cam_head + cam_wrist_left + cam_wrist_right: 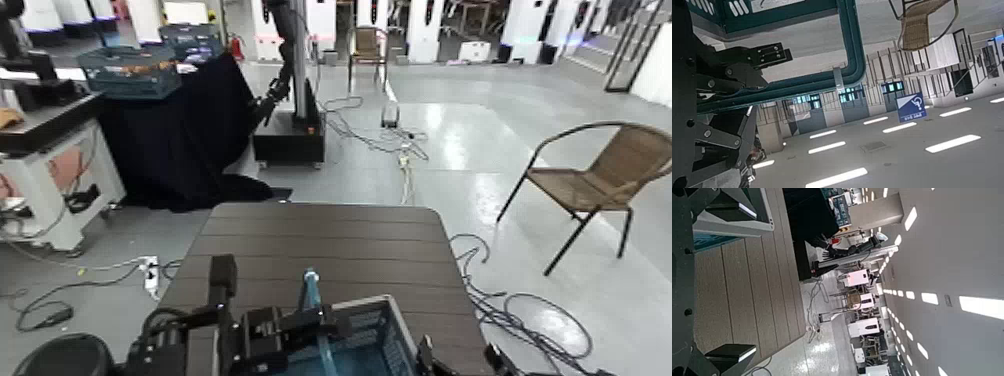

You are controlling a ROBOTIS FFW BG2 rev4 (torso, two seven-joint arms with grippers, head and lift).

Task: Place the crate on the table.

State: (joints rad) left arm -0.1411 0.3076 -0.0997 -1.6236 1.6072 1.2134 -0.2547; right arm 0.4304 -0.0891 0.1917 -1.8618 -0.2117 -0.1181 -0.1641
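Observation:
The crate (pixel 375 340), blue-grey with a pale rim, is at the near edge of the dark plank table (pixel 330 245). I cannot tell whether it rests on the top. Its light-blue hoop handle (pixel 311 295) stands upright. My left gripper (pixel 296 326) is shut on that handle, and in the left wrist view the handle (pixel 854 55) runs past the black fingers (pixel 760 56). My right gripper (pixel 733 274) hangs open over the table planks (pixel 758 290), just beside the crate's rim (pixel 738 223). In the head view only a bit of the right arm (pixel 455 362) shows.
A wicker chair (pixel 600 175) stands on the floor to the right. At the back left, a black-draped table (pixel 175 130) carries teal crates (pixel 128 70), beside a white workbench (pixel 45 150). Another robot's base (pixel 290 125) and loose cables (pixel 400 140) lie beyond the table.

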